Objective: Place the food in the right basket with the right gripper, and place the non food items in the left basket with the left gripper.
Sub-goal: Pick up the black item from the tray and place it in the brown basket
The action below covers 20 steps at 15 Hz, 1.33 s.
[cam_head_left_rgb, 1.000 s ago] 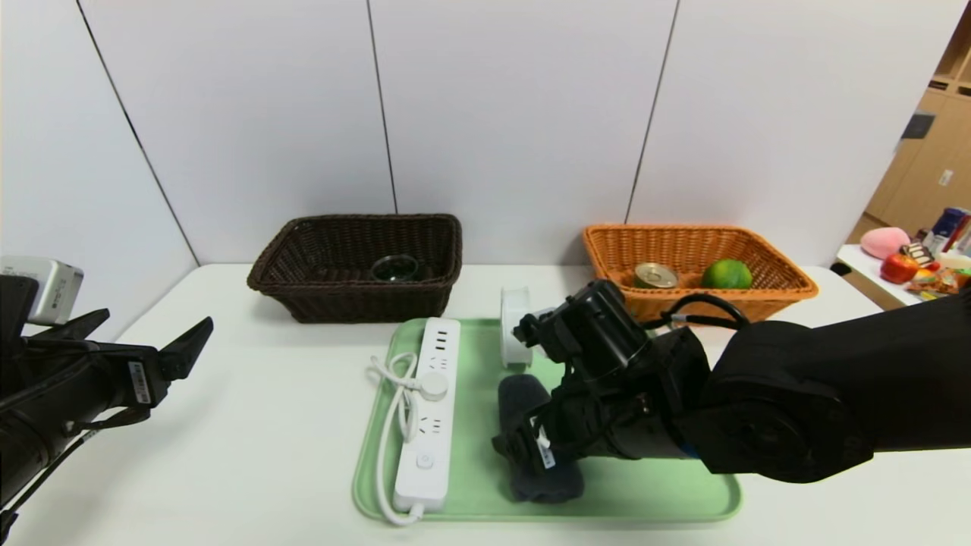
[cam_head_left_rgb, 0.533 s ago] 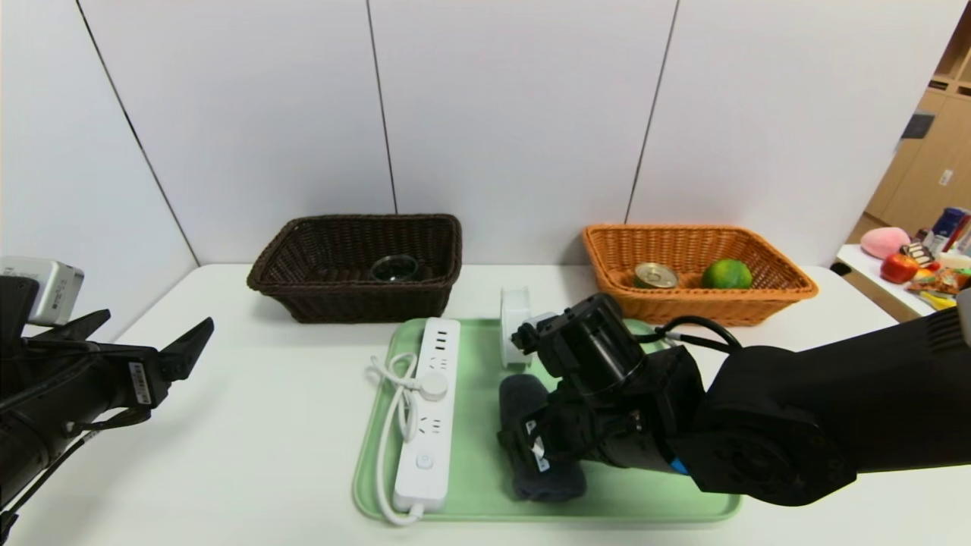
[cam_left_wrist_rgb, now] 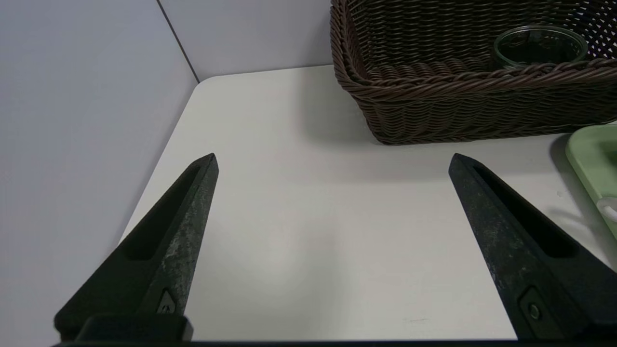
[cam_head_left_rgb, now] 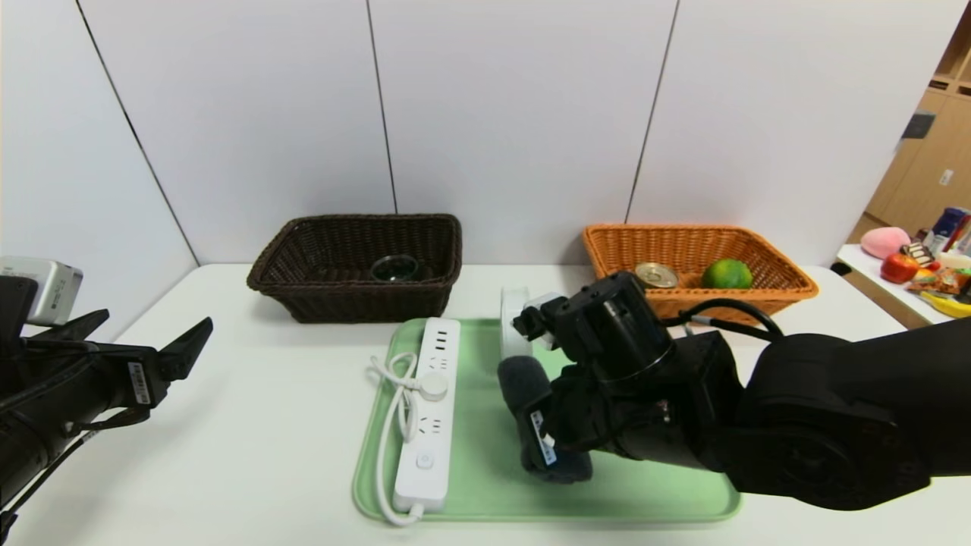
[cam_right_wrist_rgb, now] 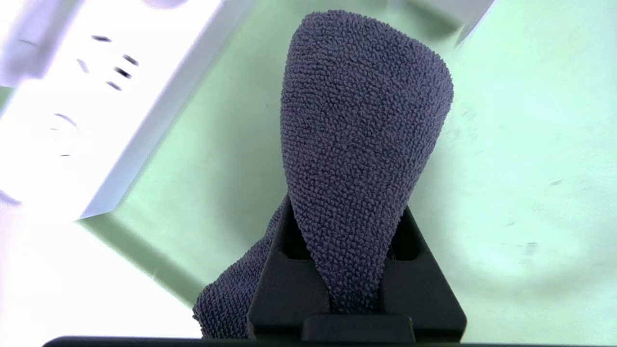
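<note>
Right gripper (cam_right_wrist_rgb: 354, 250) squeezing fuzzy rolled grey towel (cam_right_wrist_rgb: 361, 130) over smooth green tray (cam_head_left_rgb: 485, 485), left gripper (cam_left_wrist_rgb: 332, 161) spread wide above worktop (cam_left_wrist_rgb: 313, 231)

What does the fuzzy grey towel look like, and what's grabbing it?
The towel is a dark grey roll of nubbly terry cloth. The right gripper is shut on its middle, pinching it narrow, while the far end stays fat and tilts up. In the head view it sits over the green tray, beside the white power strip.
</note>
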Available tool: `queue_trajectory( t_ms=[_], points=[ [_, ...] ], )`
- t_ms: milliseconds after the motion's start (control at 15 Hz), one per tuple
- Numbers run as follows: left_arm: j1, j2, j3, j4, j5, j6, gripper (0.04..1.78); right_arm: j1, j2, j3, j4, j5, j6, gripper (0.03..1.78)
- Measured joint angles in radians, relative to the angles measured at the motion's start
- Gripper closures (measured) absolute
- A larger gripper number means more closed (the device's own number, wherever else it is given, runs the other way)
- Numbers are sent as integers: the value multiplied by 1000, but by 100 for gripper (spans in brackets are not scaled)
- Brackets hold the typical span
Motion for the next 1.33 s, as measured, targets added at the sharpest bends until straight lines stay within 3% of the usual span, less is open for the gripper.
queue_trajectory(
  t_ms=[267, 533, 733, 1000, 1200, 1333],
  points=[
    [0, 1, 5, 2, 0, -1, 13, 0, -99, -36, -101, 11, -88, 156],
    [0, 1, 16, 0, 0, -1, 13, -11, -53, -106, -326, 35, -168, 156],
    [0, 0, 21, 0, 0, -1, 13, -13, 71, -195, -536, 48, -216, 156],
    [0, -1, 26, 0, 0, -1, 13, -12, 281, -406, -757, 45, -274, 156],
    [0, -1, 34, 0, 0, -2, 13, -16, 454, -622, -903, 3, -350, 156],
    [0, -1, 39, 0, 0, -3, 13, -26, 547, -748, -919, -33, -393, 156]
  ],
)
